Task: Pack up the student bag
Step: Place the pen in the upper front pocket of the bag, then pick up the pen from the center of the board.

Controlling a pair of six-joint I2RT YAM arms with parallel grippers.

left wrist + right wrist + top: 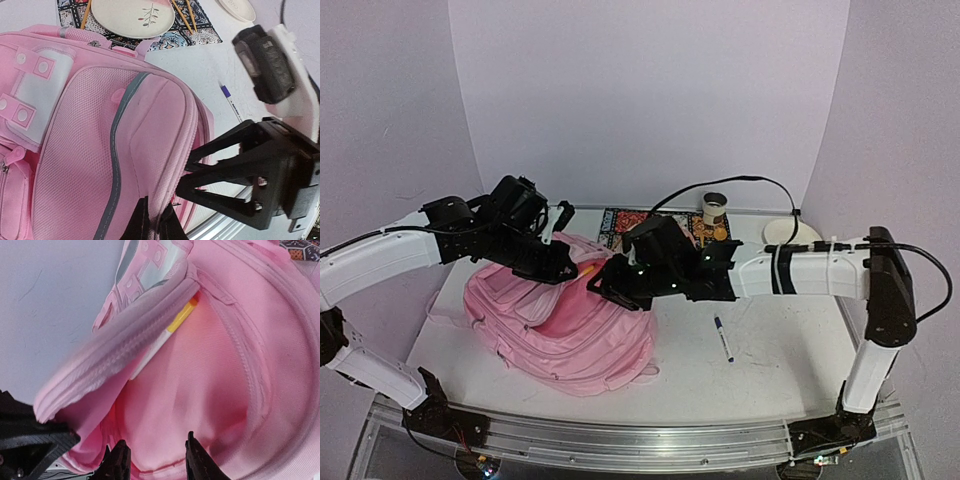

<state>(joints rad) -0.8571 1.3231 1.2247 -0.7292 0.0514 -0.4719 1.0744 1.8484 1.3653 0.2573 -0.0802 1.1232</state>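
Stowage step seemingly done: lift the right gripper, jaws apart and empty above the marker inside the pink bag on the left of the table, clear, hold the flap clamped in the left gripper, then fetch the pen.

Soft even light (right-wrist blur)

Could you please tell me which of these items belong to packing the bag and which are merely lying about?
Job: large pink fabric backpack; white-and-yellow marker inside it; probably the blue-capped white pen.
Lying about: patterned placemat; leaf-print round plate; wooden chopsticks; brown paper cup.
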